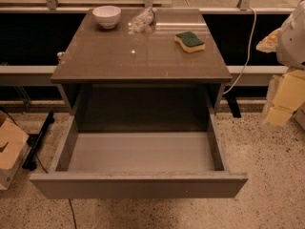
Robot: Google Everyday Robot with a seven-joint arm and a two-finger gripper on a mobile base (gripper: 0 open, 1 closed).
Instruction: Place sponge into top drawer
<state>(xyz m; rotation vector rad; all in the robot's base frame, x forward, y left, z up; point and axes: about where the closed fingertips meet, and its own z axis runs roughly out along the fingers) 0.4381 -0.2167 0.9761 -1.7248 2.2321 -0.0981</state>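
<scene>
The sponge (pixel 189 41), yellow with a dark green top, lies on the cabinet table's top (pixel 143 56) toward its back right. The top drawer (pixel 138 185) is pulled out toward me, and its smooth grey inside holds nothing. My gripper (pixel 280 104) hangs at the right edge of the view, beside the table and above its top. It is well to the right of the sponge and the drawer, and nothing shows in it.
A white bowl (pixel 106 16) and a clear plastic bottle (pixel 142 19) lying on its side sit at the back of the tabletop. A cardboard box (pixel 9 149) stands on the floor at the left. A white cable (pixel 246 46) hangs behind the table's right side.
</scene>
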